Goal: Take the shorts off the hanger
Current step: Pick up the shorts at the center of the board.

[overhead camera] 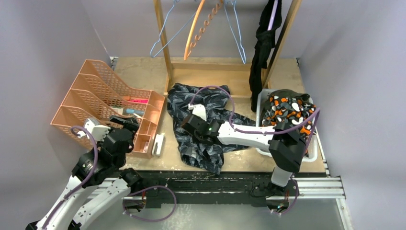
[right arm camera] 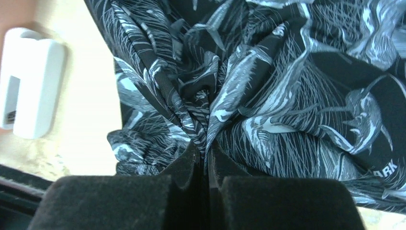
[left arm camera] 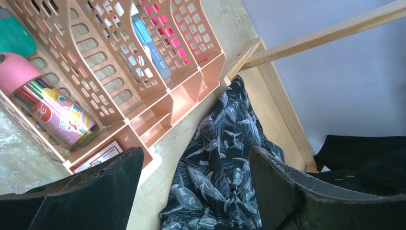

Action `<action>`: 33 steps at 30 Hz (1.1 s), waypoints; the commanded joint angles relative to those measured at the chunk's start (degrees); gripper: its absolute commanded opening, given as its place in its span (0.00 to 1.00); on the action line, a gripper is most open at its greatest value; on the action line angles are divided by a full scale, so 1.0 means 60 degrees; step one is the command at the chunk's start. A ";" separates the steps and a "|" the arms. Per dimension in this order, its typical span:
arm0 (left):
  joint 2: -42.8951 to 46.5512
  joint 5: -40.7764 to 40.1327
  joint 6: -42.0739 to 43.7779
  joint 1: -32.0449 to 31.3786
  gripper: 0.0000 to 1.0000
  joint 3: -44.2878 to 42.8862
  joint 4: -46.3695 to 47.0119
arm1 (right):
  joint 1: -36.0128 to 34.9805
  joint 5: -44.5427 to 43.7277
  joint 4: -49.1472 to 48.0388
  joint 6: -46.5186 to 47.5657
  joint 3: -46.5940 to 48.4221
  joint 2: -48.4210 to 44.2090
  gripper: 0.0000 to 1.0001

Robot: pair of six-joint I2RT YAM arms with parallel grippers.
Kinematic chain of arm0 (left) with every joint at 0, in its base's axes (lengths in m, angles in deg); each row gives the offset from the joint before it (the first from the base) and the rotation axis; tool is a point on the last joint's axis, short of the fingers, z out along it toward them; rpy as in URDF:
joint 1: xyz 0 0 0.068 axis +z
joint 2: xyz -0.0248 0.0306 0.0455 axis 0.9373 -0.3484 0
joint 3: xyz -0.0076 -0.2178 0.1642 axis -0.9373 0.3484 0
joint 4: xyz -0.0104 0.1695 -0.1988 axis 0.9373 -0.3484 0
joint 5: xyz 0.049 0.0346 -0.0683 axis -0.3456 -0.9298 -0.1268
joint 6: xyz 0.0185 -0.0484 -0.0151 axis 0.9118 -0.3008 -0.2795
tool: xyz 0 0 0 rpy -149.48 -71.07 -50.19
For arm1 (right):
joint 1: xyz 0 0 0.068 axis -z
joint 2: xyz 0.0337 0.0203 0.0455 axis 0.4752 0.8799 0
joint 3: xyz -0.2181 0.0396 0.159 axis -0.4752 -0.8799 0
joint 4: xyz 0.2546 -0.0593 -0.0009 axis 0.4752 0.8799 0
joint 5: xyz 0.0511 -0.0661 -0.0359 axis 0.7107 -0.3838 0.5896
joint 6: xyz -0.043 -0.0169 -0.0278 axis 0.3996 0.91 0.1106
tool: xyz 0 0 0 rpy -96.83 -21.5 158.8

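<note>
The dark grey-blue shorts (overhead camera: 210, 103) lie crumpled on the table's middle, also seen in the left wrist view (left arm camera: 225, 158). My right gripper (overhead camera: 187, 125) is shut on a fold of these shorts (right arm camera: 287, 96), and the cloth bunches up between the closed tips of the gripper (right arm camera: 207, 155). Black shorts (overhead camera: 262, 43) hang from a purple hanger (overhead camera: 273, 14) on the wooden rack (overhead camera: 165, 48). Orange-black-white camouflage shorts (overhead camera: 287, 109) fill a white basket (overhead camera: 261, 108) at the right. My left gripper (overhead camera: 125, 125) is open and holds nothing, its fingers (left arm camera: 95, 191) beside the organiser.
A peach desk organiser (overhead camera: 105, 100) with pens and boxes stands at the left. A white device (overhead camera: 158, 143) lies by its front corner. Bare blue and orange hangers (overhead camera: 194, 33) hang on the rack. Grey walls close in on both sides.
</note>
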 commanded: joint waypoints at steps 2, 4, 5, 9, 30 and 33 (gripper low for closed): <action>-0.0308 0.0237 0.0378 0.0057 0.80 0.0026 0.0661 | 0.0007 -0.0718 0.0369 -0.0686 -0.0365 -0.1039 0.00; -0.0443 0.0394 0.0557 0.0046 0.80 0.0101 0.0825 | 0.0006 -0.0995 0.0418 -0.0671 -0.0415 -0.1793 0.00; -0.0543 0.0435 0.0577 0.0047 0.80 0.0103 0.0847 | 0.0000 -0.1158 0.0494 -0.0660 -0.0397 -0.2309 0.00; -0.0830 0.0599 0.0682 0.0053 0.81 0.0123 0.1084 | 0.0007 -0.1885 0.1297 -0.0728 -0.0073 -0.3605 0.00; -0.1264 0.0887 0.0819 0.0049 0.80 0.0394 0.1763 | 0.0003 -0.4166 0.6021 -0.0834 0.3183 -0.7071 0.00; -0.1436 0.1049 0.0860 0.0054 0.80 0.0395 0.1886 | 0.0009 -0.5171 0.6674 -0.0428 0.4445 -0.6545 0.00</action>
